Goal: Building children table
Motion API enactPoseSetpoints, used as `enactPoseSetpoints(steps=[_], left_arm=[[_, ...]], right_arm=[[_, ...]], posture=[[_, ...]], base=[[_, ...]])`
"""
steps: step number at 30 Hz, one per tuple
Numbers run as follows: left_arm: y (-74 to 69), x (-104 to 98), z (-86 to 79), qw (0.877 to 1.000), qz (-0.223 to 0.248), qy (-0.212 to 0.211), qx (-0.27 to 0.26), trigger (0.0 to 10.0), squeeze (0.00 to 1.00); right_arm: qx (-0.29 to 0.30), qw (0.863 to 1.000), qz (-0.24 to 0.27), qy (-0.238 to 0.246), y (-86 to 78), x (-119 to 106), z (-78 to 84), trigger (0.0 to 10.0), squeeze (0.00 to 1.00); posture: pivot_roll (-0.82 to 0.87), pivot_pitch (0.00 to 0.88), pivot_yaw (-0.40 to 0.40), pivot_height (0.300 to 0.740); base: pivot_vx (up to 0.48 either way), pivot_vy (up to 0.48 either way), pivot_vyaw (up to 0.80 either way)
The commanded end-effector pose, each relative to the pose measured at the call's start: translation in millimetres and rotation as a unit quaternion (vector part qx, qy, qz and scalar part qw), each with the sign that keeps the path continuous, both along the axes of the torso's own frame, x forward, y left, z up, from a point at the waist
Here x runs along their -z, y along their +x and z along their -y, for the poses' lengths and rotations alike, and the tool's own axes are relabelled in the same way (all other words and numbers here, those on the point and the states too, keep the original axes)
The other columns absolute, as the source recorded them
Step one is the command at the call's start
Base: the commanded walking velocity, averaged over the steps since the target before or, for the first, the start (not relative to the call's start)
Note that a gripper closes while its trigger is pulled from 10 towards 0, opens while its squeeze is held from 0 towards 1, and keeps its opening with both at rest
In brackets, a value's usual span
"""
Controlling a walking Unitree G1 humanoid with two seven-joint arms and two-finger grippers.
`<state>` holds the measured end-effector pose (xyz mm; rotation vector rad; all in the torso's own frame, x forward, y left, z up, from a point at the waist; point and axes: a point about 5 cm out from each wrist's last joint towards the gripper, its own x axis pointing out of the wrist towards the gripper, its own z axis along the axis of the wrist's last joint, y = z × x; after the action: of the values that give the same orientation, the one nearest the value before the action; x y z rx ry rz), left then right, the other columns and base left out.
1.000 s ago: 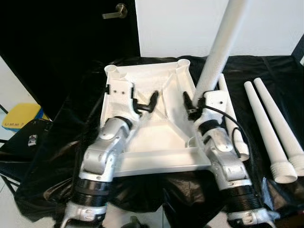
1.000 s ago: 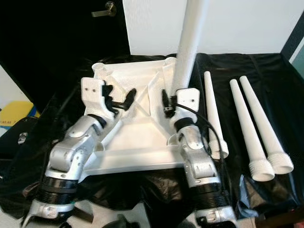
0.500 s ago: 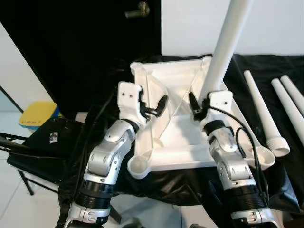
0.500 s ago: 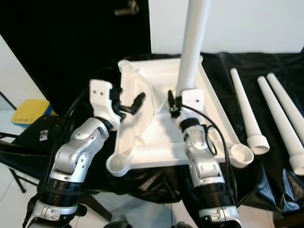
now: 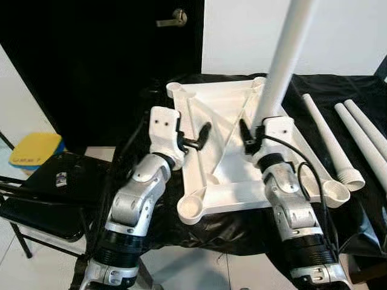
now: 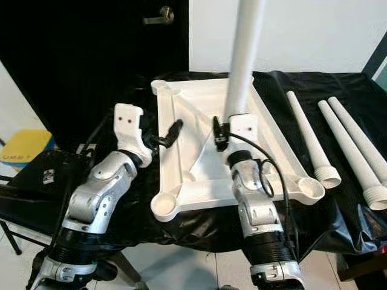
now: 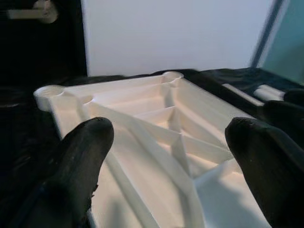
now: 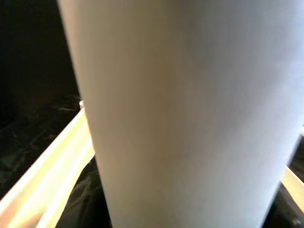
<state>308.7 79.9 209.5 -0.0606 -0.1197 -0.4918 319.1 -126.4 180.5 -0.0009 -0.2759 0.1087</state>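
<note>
One table leg (image 5: pixel 283 63) stands upright, pinched in the right gripper (image 5: pixel 248 134), above the upturned tabletop (image 5: pixel 233 175); its nearest empty socket (image 5: pixel 334 192) lies rightward. The left gripper (image 5: pixel 192 138) hovers spread.

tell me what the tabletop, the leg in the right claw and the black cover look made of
Tabletop: likely moulded white plastic, matte, with cast ribs and corner sockets. Leg in the right claw: same smooth white plastic, apparently a hollow tube. Black cover: thin glossy sheeting, crinkled, probably plastic film.

View shifted over tabletop on black cloth (image 5: pixel 338 90); near-left corner socket (image 5: pixel 192 208) came off left arm's side toward centre. Left gripper (image 5: pixel 195 136) ended over tabletop's left edge.
</note>
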Motion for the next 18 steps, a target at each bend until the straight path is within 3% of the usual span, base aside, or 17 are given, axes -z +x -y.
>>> enactPoseSetpoints(steps=[1, 18], left_arm=[[0.8, 1.2, -0.2, 1.0, 0.003, 0.008, 0.008, 10.0, 0.0], [1.3, -1.4, -0.6, 1.0, 0.008, -0.008, 0.004, 10.0, 0.0]], right_arm=[[0.0, 1.0, -0.007, -0.002, 1.6, 0.9, -1.3, 10.0, 0.0], [0.004, 1.0, -0.015, -0.01, 7.8, 0.9, -1.8, 10.0, 0.0]], posture=[[-0.02, 0.036, -0.01, 0.74], [-0.01, 0.065, -0.021, 0.74]], base=[[0.0, 0.0, -0.8], [0.0, 0.0, -0.79]])
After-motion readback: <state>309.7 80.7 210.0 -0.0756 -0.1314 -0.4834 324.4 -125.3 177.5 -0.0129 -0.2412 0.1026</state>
